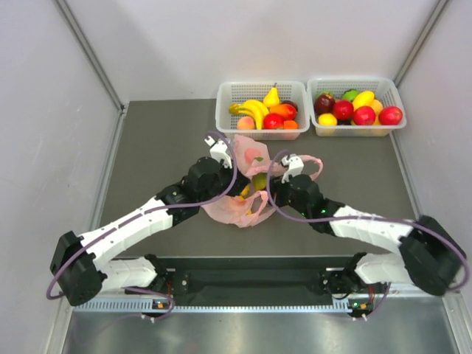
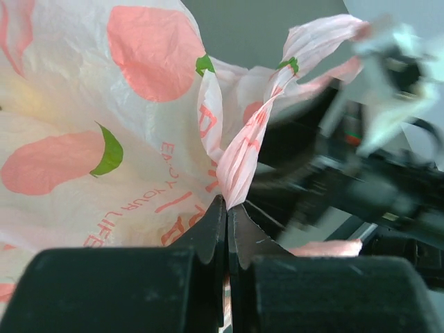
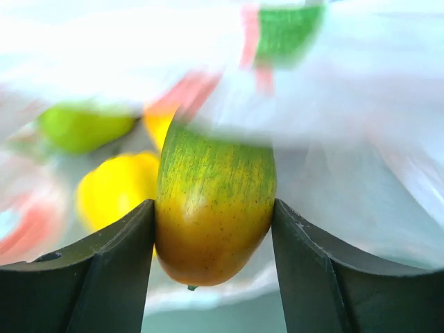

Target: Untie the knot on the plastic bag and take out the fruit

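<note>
At the mouth of the plastic bag (image 2: 104,83), the right pincer (image 3: 214,215) clamps a green-yellow fruit (image 3: 215,187); the left pincer (image 2: 226,208) pinches its film.

Dark grey table (image 1: 162,147), seen from above, flat and matt (pale panels stand along its left, far and right edges). Against the far edge two white perforated baskets stand side by side, the left basket (image 1: 251,135) and the right basket (image 1: 354,130), their adjacent walls almost touching. Near the table's middle, just in front of the left basket, is the crinkled, translucent pink plastic bag (image 1: 249,153), its lower part resting on the surface.
</note>
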`<action>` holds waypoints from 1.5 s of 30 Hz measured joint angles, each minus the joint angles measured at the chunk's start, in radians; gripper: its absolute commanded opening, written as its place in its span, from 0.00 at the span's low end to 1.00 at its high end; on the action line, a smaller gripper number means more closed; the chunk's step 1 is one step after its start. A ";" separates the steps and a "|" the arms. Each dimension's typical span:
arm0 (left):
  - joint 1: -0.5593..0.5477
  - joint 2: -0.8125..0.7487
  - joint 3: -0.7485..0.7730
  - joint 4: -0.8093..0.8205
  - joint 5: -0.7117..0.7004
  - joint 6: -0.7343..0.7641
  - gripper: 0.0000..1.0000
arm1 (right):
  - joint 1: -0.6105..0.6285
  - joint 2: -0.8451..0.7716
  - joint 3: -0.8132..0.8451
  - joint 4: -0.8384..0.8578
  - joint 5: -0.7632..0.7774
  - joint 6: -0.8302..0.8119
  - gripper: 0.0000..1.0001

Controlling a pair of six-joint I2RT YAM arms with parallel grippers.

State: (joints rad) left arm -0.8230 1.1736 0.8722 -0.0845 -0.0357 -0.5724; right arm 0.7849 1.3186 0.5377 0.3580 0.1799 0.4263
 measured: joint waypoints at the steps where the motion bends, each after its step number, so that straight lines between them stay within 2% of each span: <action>1: 0.004 -0.003 0.000 0.000 -0.005 0.000 0.00 | 0.000 -0.055 0.000 -0.050 -0.019 -0.002 0.00; 5: 0.035 -0.013 -0.006 0.000 -0.014 0.000 0.00 | -0.001 -0.277 -0.008 -0.286 -0.112 -0.004 0.00; 9: 0.076 -0.015 -0.019 0.001 -0.013 0.000 0.00 | -0.003 -0.568 -0.044 -0.511 -0.217 -0.002 0.00; 14: 0.109 -0.014 -0.034 0.004 -0.001 -0.001 0.00 | -0.003 -0.888 -0.008 -0.697 -0.334 0.001 0.00; 18: 0.115 0.006 -0.056 0.033 0.029 -0.005 0.00 | -0.002 -0.911 0.116 -0.745 -0.305 -0.023 0.00; 26: 0.115 0.065 -0.097 0.048 0.100 -0.010 0.00 | -0.010 -0.593 0.369 -0.664 -0.077 -0.113 0.00; 29: 0.115 0.084 -0.098 0.058 0.130 -0.016 0.00 | -0.070 -0.418 0.476 -0.623 -0.011 -0.147 0.00; 36: 0.115 0.099 -0.100 0.086 0.179 -0.032 0.00 | -0.313 0.019 0.698 -0.516 -0.043 -0.163 0.00; 45: 0.115 0.099 -0.101 0.085 0.201 -0.031 0.00 | -0.417 0.500 1.037 -0.480 -0.168 -0.180 0.00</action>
State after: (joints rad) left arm -0.7082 1.2724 0.7715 0.0010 0.1654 -0.6037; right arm 0.3679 1.8191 1.5745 -0.1215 0.0116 0.2459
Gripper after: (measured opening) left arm 0.014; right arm 0.610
